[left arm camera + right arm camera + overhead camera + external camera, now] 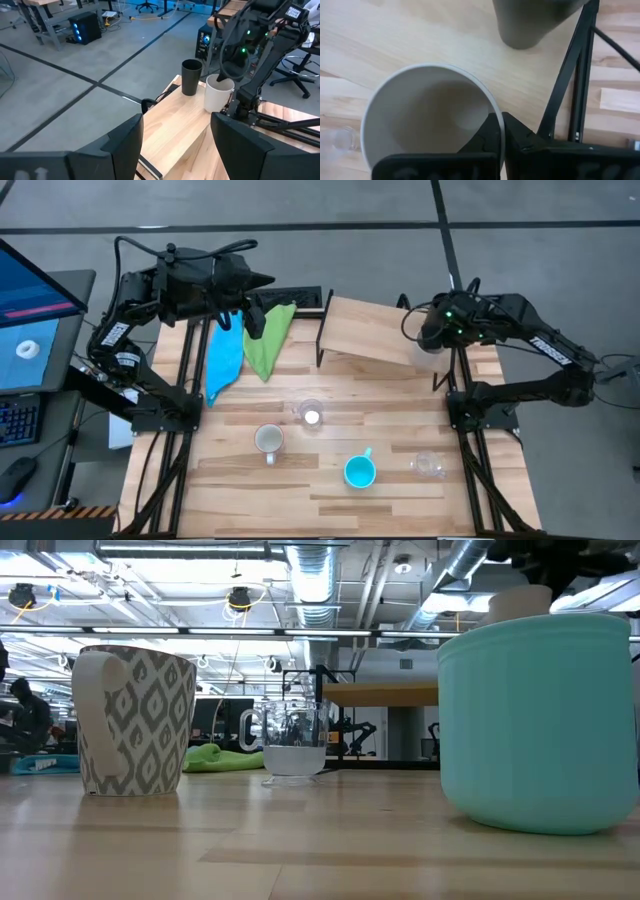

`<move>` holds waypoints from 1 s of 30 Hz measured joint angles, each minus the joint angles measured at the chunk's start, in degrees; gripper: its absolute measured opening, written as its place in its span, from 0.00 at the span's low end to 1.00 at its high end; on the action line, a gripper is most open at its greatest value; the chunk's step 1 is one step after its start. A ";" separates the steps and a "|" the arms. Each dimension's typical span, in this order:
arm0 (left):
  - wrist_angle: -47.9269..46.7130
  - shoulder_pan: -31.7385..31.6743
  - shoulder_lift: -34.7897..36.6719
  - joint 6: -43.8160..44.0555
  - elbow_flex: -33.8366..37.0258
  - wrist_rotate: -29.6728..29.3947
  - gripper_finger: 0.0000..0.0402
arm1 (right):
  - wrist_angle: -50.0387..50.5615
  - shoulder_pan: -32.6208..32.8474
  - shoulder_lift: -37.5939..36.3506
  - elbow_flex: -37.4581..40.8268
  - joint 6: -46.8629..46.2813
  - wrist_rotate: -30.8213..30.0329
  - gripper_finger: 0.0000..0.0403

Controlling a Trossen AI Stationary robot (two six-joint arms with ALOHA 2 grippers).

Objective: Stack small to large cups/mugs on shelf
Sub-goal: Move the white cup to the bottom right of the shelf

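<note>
Going from left to right, we list first the left gripper (258,315), raised over the table's far left corner above a blue cloth (224,355) and a green cloth (268,340); its fingers stand apart and hold nothing, as the left wrist view shows. Next, on the plank table (330,490), a patterned white mug (268,440) with its handle toward the near edge, a small clear cup (310,415) just beyond it, a cyan mug (359,471) and a second clear cup (429,465) toward the right. Behind these stands the shelf (365,330). At its right end we find the beige tumbler (432,120), upright, and beside it the tall black cup (191,76). The right gripper (432,338) sits directly on the tumbler, one finger (485,135) inside the rim and the other outside, clamped on the wall. We judge the tumbler to be at or near its place on the shelf; the black cup close alongside and the shelf's black leg are what a withdrawal could clip. The right arm is plainly the nearer for this work.
</note>
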State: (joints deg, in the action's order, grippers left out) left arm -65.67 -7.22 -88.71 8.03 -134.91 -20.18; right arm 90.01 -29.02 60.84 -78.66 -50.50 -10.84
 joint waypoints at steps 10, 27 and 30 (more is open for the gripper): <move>0.01 0.00 0.00 -1.46 0.00 -0.05 0.56 | -0.04 -1.21 -1.63 0.90 -0.95 -1.05 0.05; 0.03 0.00 -0.02 -1.93 0.00 -0.09 0.56 | -0.05 -4.90 -1.81 1.12 2.40 0.30 0.04; 0.03 0.00 -0.02 -2.69 0.00 -0.11 0.56 | -0.71 -4.90 -1.72 2.48 2.43 0.32 0.05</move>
State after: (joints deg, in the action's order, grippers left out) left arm -65.65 -7.22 -88.73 5.34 -134.91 -20.29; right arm 89.30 -33.91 59.12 -76.18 -48.07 -10.52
